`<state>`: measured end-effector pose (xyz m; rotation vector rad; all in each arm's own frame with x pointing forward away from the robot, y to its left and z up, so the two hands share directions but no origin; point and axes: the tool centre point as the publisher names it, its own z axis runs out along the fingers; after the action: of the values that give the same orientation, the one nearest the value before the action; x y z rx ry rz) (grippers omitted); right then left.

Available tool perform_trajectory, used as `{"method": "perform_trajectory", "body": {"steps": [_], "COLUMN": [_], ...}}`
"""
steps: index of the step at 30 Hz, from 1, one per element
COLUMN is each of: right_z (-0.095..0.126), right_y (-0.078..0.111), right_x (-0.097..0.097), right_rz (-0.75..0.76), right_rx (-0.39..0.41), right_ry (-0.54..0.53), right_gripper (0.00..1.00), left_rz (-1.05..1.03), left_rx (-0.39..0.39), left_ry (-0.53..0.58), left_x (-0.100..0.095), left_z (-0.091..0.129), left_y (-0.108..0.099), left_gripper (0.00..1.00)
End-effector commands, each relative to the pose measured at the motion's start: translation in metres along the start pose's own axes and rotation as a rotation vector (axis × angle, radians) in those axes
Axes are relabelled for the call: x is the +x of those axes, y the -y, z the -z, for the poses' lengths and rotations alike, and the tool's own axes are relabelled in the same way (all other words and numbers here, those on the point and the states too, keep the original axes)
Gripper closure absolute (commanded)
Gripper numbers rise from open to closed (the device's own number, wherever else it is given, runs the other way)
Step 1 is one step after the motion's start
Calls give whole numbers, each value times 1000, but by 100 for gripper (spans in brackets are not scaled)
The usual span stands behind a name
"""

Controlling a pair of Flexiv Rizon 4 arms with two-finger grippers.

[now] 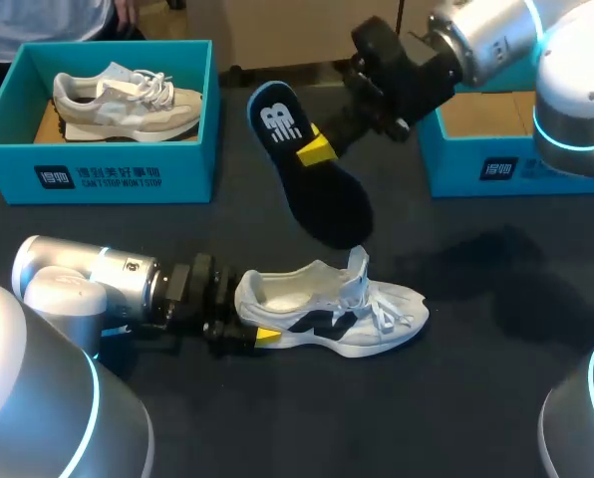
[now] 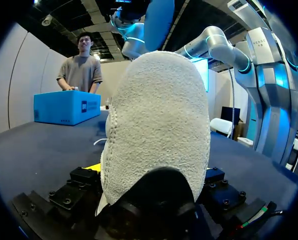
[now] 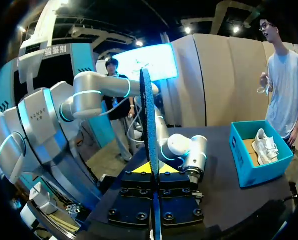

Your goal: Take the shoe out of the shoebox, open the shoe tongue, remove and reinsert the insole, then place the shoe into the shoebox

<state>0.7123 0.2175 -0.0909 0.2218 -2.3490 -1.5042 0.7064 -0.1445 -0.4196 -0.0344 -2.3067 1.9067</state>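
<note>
Shoe (image 1: 329, 321) lengthwise across table (image 1: 496, 388), toe rightward, heel in left hand (image 1: 251, 321); insole (image 1: 322, 194) in right hand (image 1: 313, 149).

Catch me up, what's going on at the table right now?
The left gripper is shut on the heel of the white shoe, which lies on the table. The right gripper holds the dark insole in the air above the shoe, so the insole is out and not yet back in. A second shoe sits in the teal shoebox at the far left.
</note>
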Motion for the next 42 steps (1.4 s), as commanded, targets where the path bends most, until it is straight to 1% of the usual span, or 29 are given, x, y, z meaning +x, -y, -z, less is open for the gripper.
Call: {"method": "perform_trajectory", "body": {"steps": [1,2,3,7,8,9,10,11,25,26,28,30,33,35,38,39,42], "right_z": [-2,-2,0,27,29,37,45,51,51,51,53,54,55,57,57,56,56], "right_y": [1,1,-2,-13,-13,-16,-19,-22,-22,-23,-28,-34,-39,-44,-58,-63,-63], "right_x": [2,2,4,27,30,40,52,60,60,59,63,72,81,86,97,103,103], "right_rz": [0,0,-19,-145,-154,-183,-242,-282,-282,-280,-297,-291,-309,-326,-320,-321,-321], "right_rx": [-1,-1,-11,-72,-85,-128,-191,-216,-216,-236,-250,-261,-280,-312,-313,-267,-267], "right_ry": [7,7,29,119,127,142,145,137,137,140,177,199,207,190,171,161,161], "right_gripper": [100,100,100,100,100,100,100,100,100,100,100,100,100,100,100,100,100], "left_rz": [0,0,0,0,0,0,0,0,0,0,0,0,0,0,0,0,0], "left_rx": [0,0,0,0,0,0,0,0,0,0,0,0,0,0,0,0,0], "left_ry": [-1,-1,-1,-1,-1,-1,-1,-1,-1,-1,-1,-1,-1,-1,-1,-1,-1], "left_x": [0,0,0,0,0,0,0,0,0,0,0,0,0,0,0,0,0], "left_z": [-1,-1,-1,-1,-1,-1,-1,-1,-1,-1,-1,-1,-1,-1,-1,-1,-1], "left_y": [0,0,0,0,0,0,0,0,0,0,0,0,0,0,0,0,0], "left_gripper": [100,100,100,100,100,100,100,100,100,100,100,100,100,100,100,100,100]}}
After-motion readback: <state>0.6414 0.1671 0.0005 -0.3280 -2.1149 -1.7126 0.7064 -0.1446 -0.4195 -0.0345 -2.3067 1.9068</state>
